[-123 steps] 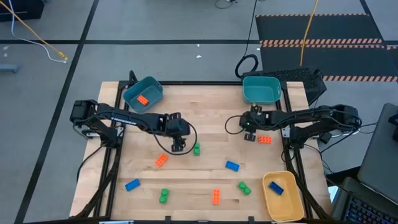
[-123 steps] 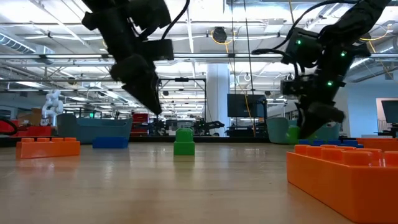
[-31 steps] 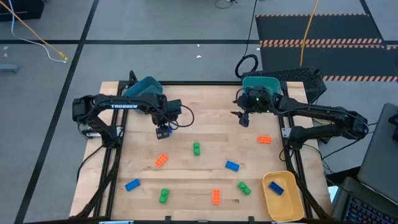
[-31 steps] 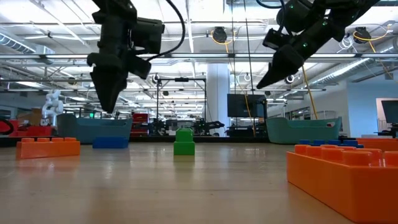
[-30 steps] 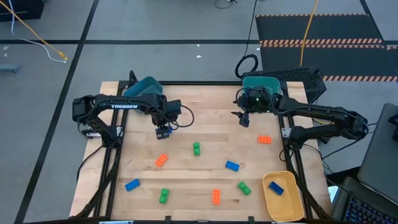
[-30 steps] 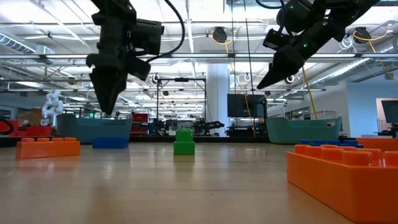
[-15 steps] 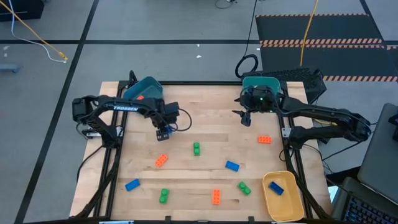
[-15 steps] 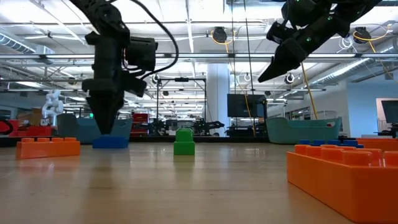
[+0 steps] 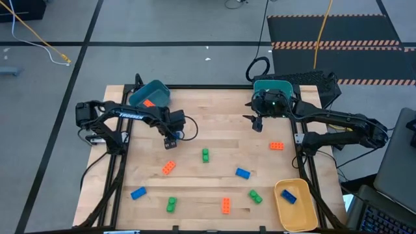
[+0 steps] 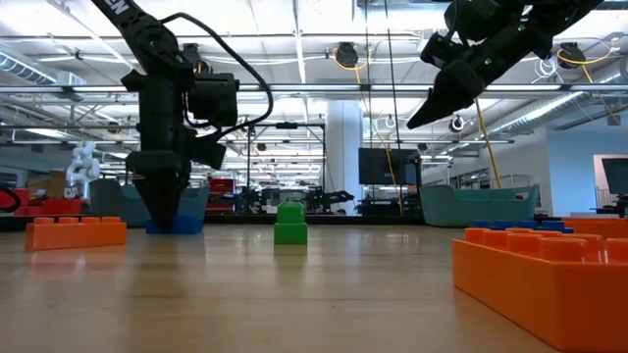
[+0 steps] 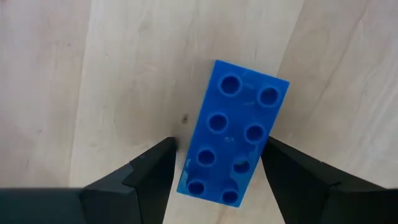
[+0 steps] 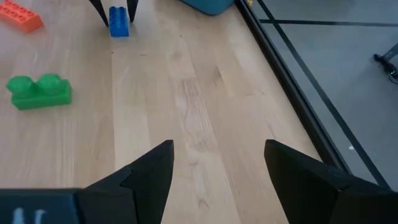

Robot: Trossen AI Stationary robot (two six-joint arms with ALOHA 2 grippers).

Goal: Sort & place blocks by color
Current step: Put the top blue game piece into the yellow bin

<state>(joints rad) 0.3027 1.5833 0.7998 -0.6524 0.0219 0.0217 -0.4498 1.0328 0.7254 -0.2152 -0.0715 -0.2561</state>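
The left gripper stands low over the bench, jaws wide, straddling a blue block that lies flat between the fingers. The block sits skewed to the jaws, so closing may pinch it corner to corner; in that case it is likely to rotate or squirt out.

The right gripper hangs high near the far teal bin, jaws wide and empty.

Remaining blocks lie scattered: a green block, an orange block and others nearer the front edge. The yellow bin, which already holds a blue piece, stands at the opposite corner. A long carry across the bench risks a drop if the grip is marginal.
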